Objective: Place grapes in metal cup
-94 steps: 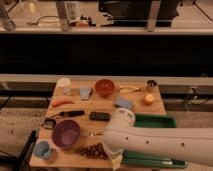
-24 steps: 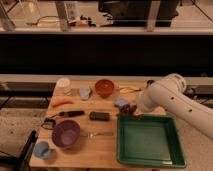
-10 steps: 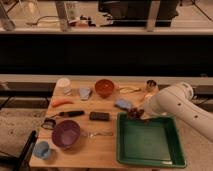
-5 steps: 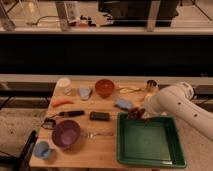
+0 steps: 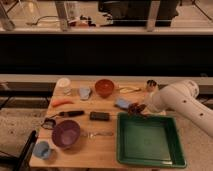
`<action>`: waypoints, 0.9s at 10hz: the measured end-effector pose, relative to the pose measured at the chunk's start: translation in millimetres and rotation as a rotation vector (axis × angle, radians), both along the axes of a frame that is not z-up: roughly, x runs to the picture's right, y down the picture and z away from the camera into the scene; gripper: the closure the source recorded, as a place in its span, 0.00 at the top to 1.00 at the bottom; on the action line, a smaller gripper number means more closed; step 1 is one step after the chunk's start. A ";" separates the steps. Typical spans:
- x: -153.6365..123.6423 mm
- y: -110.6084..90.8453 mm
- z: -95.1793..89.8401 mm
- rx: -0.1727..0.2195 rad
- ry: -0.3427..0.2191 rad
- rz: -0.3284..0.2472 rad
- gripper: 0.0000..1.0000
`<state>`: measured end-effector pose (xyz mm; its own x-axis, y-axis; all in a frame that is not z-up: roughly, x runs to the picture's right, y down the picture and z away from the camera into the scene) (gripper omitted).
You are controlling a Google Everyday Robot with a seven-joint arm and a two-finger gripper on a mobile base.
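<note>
The grapes (image 5: 136, 107), a dark reddish cluster, hang at the tip of my gripper (image 5: 139, 108), just above the far left corner of the green tray (image 5: 148, 141). The gripper is shut on them, and its white arm (image 5: 177, 101) reaches in from the right. The metal cup (image 5: 151, 85), small, dark and shiny, stands at the table's back right, a short way behind and to the right of the grapes. The arm's elbow is close beside it.
A light blue flat thing (image 5: 122, 103) lies just left of the grapes. An orange-red bowl (image 5: 104, 87), a white cup (image 5: 63, 83) and a carrot (image 5: 62, 102) lie further left. A purple bowl (image 5: 66, 133) and a light blue cup (image 5: 42, 149) stand front left. A black block (image 5: 99, 116) is mid-table.
The grapes have left the table's front edge and travelled with the gripper to the tray's far left corner. Over the last second the gripper has moved upward with the grapes.
</note>
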<state>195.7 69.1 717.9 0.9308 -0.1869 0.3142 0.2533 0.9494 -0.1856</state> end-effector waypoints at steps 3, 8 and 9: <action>-5.2 -44.3 14.4 0.031 -0.036 0.006 0.00; 43.4 -93.5 64.0 0.058 -0.070 0.051 0.00; 57.6 -105.8 75.6 0.064 -0.067 0.059 0.00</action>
<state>253.3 -36.7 793.6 0.9182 -0.1536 0.3652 0.2059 0.9725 -0.1088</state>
